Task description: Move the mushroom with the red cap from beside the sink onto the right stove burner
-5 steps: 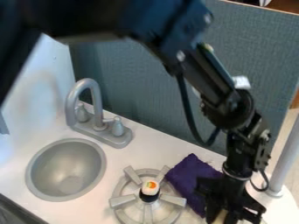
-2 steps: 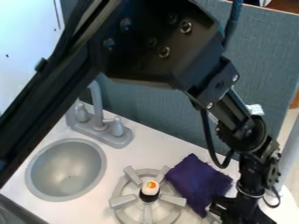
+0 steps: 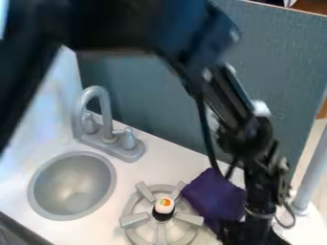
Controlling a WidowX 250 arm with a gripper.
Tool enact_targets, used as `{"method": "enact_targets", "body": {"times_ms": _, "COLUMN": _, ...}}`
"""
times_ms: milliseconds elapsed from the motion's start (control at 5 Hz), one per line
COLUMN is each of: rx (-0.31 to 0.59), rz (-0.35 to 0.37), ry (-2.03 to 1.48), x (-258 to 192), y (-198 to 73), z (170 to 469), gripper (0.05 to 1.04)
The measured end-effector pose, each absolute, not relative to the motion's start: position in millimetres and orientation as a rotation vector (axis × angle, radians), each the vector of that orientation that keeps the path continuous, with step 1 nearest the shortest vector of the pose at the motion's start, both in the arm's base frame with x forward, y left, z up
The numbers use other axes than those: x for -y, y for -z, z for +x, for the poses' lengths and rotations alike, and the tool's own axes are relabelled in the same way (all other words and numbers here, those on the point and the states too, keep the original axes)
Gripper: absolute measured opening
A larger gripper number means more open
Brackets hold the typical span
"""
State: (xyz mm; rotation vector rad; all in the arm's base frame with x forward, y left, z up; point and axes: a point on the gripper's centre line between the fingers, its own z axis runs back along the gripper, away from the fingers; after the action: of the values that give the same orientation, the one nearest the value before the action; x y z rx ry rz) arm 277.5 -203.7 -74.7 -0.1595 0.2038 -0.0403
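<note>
Pincer [image 3: 246, 234] low right, by the purple cloth's [image 3: 214, 194] lower right edge; has shifted left since the last frame. Whether clenched, released or grasping: cannot tell. Contact with cloth unclear. Cloth lies just right of the burner [image 3: 133, 220], same spot as before. Small toy sushi [image 3: 164, 206] at burner centre. Sink [image 3: 70, 186] left; tap [image 3: 106, 112] behind; blue-grey panel [image 3: 275, 57] farthest.
</note>
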Motion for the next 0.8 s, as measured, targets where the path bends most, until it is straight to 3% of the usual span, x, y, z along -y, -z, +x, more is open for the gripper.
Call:
{"method": "enact_targets", "body": {"times_ms": 200, "rx": -0.154, "rz": -0.240, "ry": -0.011, "x": 184, "y": 31, "z": 292, "gripper": 1.008}}
{"method": "enact_targets", "body": {"times_ms": 400, "rx": -0.111, "rz": -0.209, "ry": -0.005, "x": 166, "y": 13, "z": 292, "gripper": 1.005}}
{"method": "enact_targets", "body": {"times_ms": 600, "rx": -0.057, "rz": -0.144, "ry": -0.011, "x": 146, "y": 12, "z": 304, "gripper": 1.003}}
{"method": "enact_targets", "body": {"times_ms": 800, "rx": 0.068, "rz": -0.045, "ry": 0.013, "x": 141, "y": 18, "z": 338, "gripper": 1.003}}
